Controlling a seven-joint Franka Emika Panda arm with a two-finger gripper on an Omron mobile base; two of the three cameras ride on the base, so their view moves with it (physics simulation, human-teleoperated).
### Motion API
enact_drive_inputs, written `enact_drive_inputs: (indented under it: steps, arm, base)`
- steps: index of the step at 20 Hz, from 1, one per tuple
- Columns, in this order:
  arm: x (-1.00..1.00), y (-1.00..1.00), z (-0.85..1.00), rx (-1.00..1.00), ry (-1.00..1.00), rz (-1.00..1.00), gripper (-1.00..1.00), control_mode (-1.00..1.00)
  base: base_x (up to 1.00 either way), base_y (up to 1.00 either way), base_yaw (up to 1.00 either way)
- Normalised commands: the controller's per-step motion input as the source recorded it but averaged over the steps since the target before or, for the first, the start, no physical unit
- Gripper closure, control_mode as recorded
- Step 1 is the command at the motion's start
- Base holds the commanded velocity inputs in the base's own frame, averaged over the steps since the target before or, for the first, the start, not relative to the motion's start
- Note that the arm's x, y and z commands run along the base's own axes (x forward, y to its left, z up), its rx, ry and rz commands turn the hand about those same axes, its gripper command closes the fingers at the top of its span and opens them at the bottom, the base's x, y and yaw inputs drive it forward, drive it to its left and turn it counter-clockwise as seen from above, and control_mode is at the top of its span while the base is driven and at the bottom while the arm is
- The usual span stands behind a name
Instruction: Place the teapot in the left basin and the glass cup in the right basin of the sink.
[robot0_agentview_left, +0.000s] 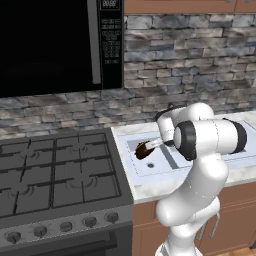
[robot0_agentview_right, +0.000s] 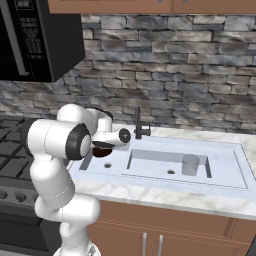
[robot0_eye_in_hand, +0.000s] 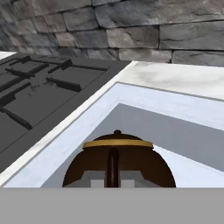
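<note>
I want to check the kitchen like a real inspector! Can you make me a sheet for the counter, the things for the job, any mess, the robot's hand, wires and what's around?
Surface: white marble counter holding the pale white two-basin sink.
Job's things: small round dark-brown teapot with a golden rim is held over the left basin; pale-grey glass cup stands in the right basin.
Clutter: nothing seen.
Grippers: gripper shut on the teapot.
Cables: nothing seen.
Surroundings: dark curved faucet, black gas stove, black microwave, grey stone wall, wooden cabinets.
</note>
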Motion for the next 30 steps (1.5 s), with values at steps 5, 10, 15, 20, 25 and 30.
enact_drive_inputs:
  steps: [5, 10, 15, 20, 25, 30]
  arm:
    - [0.14, 0.0, -0.08, 0.0, -0.02, 0.07, 1.0, -1.0]
    - [0.1, 0.0, -0.07, 0.0, -0.05, 0.07, 1.0, -1.0]
    - [0.08, 0.0, -0.1, 0.0, -0.04, 0.07, 1.0, -1.0]
    - [0.06, 0.0, -0.12, 0.0, -0.03, 0.06, 1.0, -1.0]
    - [0.06, 0.0, -0.08, 0.0, -0.04, 0.05, 1.0, -1.0]
    - [0.04, 0.0, -0.11, 0.0, 0.0, 0.04, 1.0, -1.0]
  base:
    - [0.0, 0.0, 0.0]
    - [0.0, 0.0, 0.0]
    - [0.0, 0.0, 0.0]
    - [0.0, 0.0, 0.0]
    - [0.0, 0.0, 0.0]
    - [0.0, 0.0, 0.0]
